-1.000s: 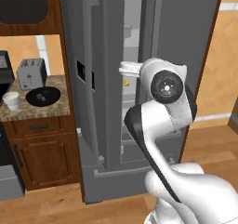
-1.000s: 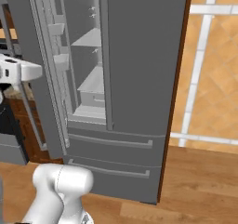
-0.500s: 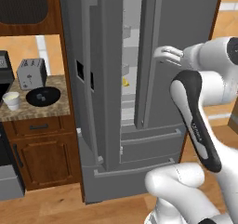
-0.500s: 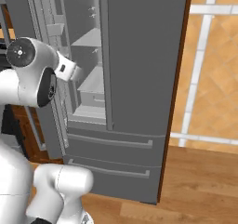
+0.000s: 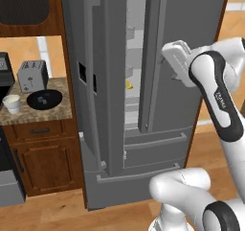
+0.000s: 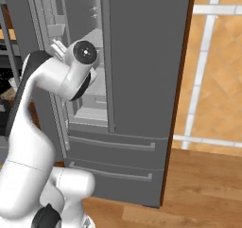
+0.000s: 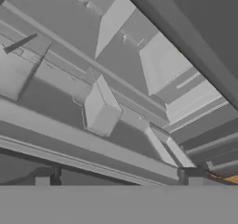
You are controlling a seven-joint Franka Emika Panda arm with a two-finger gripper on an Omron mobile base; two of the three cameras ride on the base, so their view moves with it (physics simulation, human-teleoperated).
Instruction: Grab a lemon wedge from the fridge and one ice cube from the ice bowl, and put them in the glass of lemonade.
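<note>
Arm raised at the fridge (image 5: 115,81), left door ajar.

Claw (image 7: 118,179) spread wide, nothing between its fingertips (image 7: 188,175); in the hand view it faces the grey shelves and door bins inside the fridge. Lemon wedge (image 5: 128,85) sits on a shelf within the fridge, seen through the gap between the doors in the left base view, about level with the black dispenser panel (image 5: 87,78). Left of the fridge, on the stone tabletop (image 5: 62,108): ice bowl (image 5: 44,99) nearest the fridge, glass of lemonade (image 5: 11,103) beyond it, silver toaster (image 5: 32,75) behind the bowl.
</note>
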